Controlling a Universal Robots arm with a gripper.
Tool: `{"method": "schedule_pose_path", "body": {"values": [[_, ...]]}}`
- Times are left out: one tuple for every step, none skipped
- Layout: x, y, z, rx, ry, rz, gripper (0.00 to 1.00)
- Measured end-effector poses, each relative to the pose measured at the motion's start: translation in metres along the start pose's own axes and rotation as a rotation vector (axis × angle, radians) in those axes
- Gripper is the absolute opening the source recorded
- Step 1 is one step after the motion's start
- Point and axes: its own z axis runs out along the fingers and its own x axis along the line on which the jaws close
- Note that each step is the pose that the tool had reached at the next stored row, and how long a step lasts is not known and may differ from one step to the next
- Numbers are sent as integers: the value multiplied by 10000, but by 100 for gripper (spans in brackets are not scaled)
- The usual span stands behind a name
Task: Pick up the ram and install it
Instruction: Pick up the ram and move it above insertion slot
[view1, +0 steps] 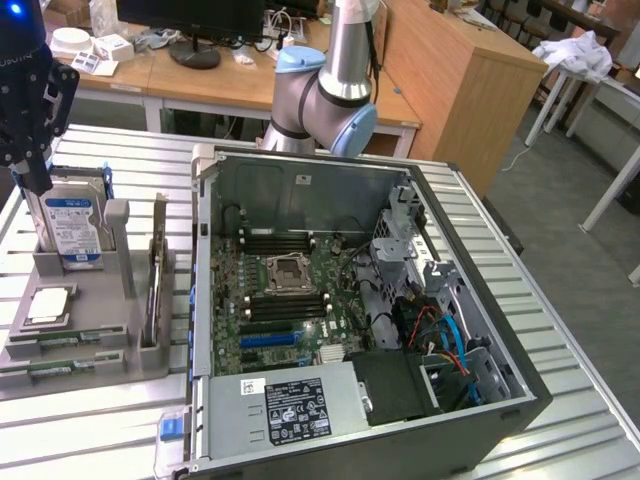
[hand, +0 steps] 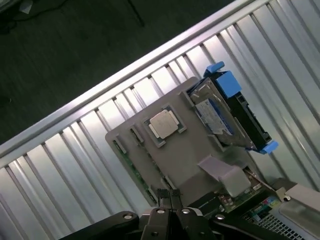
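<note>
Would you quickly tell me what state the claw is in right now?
Claw: closed, holding nothing.

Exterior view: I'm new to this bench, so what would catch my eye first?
The open computer case in the middle, its green motherboard laid bare. At the exterior view's left, a blue-labelled hard drive stands in a grey holder, with the shut tool close by.

Exterior view high, oblique, over computer case (view1: 300, 190); wrist view close, downward; shared: grey parts holder (view1: 90, 340) (hand: 185, 170).
</note>
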Motion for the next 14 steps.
{"method": "schedule_pose_path", "body": {"values": [[0,0,0,-4,8,-179,11],[0,0,1,-8,15,-354,11],[0,0,2,-12,23,-539,11],[0,0,2,-16,31,-730,11],[0,0,2,-21,40,-909,11],[0,0,2,-25,48,-1089,11],[0,0,3,-29,55,-1267,11],[0,0,3,-33,64,-1444,11],[0,0,3,-37,71,-1623,11],[0,0,3,-41,80,-1818,11],[0,0,4,-45,88,-1991,11],[0,-1,4,-49,96,-2169,11],[0,-1,4,-54,103,-2348,11],[0,-1,5,-58,111,-2528,11]]}}
